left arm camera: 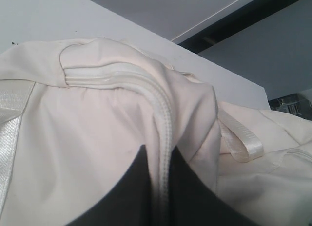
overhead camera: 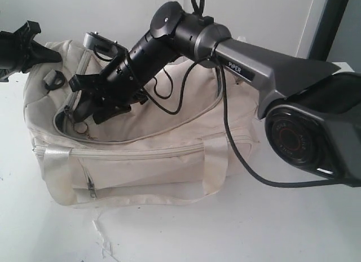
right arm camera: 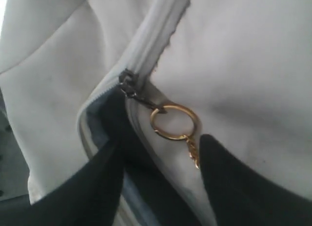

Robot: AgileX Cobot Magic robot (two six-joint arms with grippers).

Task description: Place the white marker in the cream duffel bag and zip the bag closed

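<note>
The cream duffel bag (overhead camera: 169, 160) lies on the white table. Its top zip is closed along most of its length and gapes at the left end, where black lining shows. My right gripper (overhead camera: 93, 118) (right arm camera: 163, 141) reaches across to that end and is open. The gold ring zip pull (right arm camera: 168, 137) hangs from the slider (right arm camera: 127, 84) just ahead of the fingertips, and nothing grips it. My left gripper (overhead camera: 48, 54) (left arm camera: 158, 155) is shut on the bag's zip seam (left arm camera: 163, 119) at the left end. The white marker is out of view.
A black strap clip (overhead camera: 53, 78) sits on the bag's left end. A front pocket zip (overhead camera: 141, 151) runs along the near side. The right arm's cable (overhead camera: 225, 121) drapes over the bag. The table cover (overhead camera: 101, 234) is torn in front of the bag.
</note>
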